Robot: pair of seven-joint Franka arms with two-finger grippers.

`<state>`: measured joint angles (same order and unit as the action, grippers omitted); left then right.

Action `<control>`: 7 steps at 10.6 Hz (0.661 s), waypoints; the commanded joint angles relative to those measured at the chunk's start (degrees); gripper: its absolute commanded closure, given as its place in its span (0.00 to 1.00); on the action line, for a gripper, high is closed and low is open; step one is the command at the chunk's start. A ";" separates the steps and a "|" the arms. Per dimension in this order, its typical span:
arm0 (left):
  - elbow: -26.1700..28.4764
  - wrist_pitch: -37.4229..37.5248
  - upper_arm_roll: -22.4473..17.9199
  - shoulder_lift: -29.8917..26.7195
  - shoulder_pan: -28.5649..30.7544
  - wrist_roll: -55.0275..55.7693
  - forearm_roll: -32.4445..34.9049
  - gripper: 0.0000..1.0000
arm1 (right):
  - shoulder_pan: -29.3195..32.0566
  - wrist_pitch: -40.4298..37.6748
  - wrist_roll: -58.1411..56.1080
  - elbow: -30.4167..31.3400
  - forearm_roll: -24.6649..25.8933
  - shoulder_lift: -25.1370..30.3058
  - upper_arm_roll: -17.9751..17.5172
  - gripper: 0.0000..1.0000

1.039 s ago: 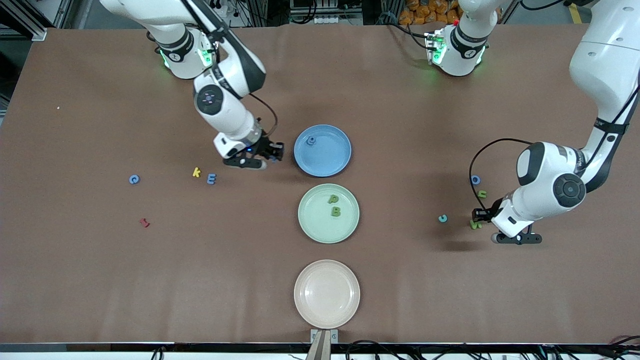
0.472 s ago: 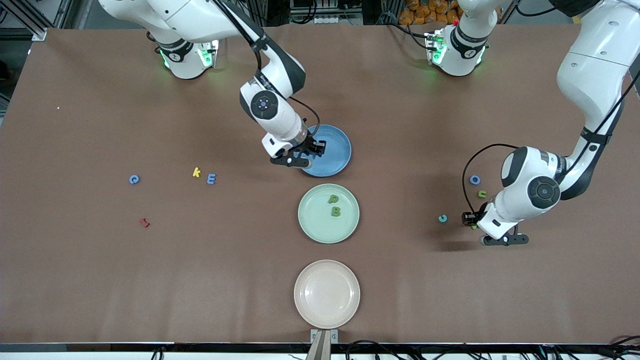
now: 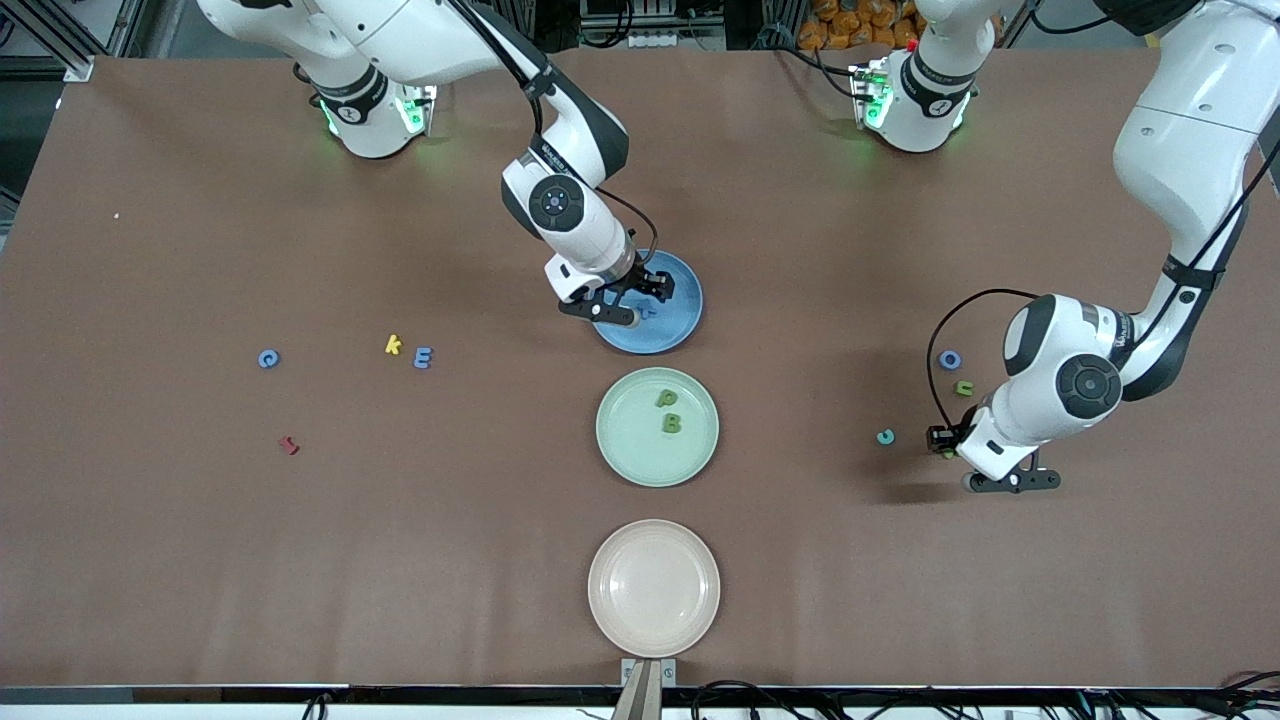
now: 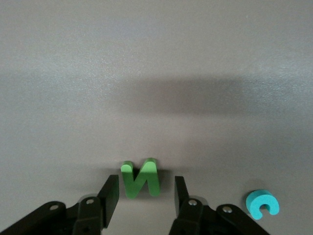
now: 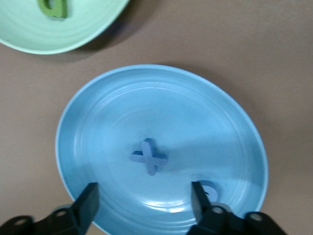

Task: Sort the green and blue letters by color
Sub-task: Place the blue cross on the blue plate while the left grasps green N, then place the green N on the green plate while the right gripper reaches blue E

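Note:
My right gripper (image 3: 650, 296) (image 5: 144, 201) hangs open over the blue plate (image 3: 678, 320) (image 5: 98, 122). A blue X letter (image 5: 148, 156) lies loose in that plate, and a second blue letter (image 5: 207, 188) is partly hidden by one finger. My left gripper (image 3: 941, 440) (image 4: 145, 192) is low at the table toward the left arm's end, open, with a green N letter (image 4: 141, 178) between its fingertips and a gap on each side. Two green letters (image 3: 670, 412) lie in the green plate (image 3: 625, 450). A blue O (image 3: 950, 360) and a green u (image 3: 964, 388) lie close to the left gripper.
A teal c (image 3: 885, 437) (image 4: 261, 204) lies beside the left gripper. Toward the right arm's end lie a blue c (image 3: 268, 358), a yellow k (image 3: 393, 345), a blue E (image 3: 423, 357) and a dark red letter (image 3: 289, 445). A pale pink plate (image 3: 654, 587) sits nearest the front camera.
My right arm swung from beside the blue plate to over it, then opened and let the blue X drop in. My left gripper shifted slightly along the table at the green N.

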<state>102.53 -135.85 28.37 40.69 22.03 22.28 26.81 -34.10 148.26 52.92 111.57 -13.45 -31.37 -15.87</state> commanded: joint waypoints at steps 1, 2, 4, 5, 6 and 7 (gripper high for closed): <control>-0.49 -0.38 -0.59 0.97 -0.32 1.27 3.76 0.46 | 2.35 -4.98 1.13 -0.74 1.14 0.78 0.49 0.00; -0.57 -0.38 -0.59 0.97 -0.32 1.27 4.04 0.46 | 4.72 -8.22 1.13 -0.83 3.58 1.48 0.49 0.00; -0.57 -0.38 -0.68 1.15 -0.41 1.45 4.04 0.49 | 10.25 -12.88 0.96 -0.74 9.47 3.33 0.49 0.00; -0.66 -0.38 -0.68 1.41 -0.41 1.45 4.13 0.50 | 12.72 -14.82 0.61 -0.74 12.72 4.03 0.49 0.00; -0.75 -0.47 -0.68 1.50 -0.41 1.45 4.56 0.53 | 14.92 -15.89 -0.70 -0.22 15.27 4.65 0.49 0.00; -1.36 -0.47 -0.68 1.93 -0.41 1.45 5.00 0.60 | 17.64 -15.99 -3.32 0.31 16.86 5.00 0.40 0.00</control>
<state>102.49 -135.86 27.94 41.61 22.01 22.28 29.26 -21.10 133.87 52.47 110.19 -0.73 -28.57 -14.65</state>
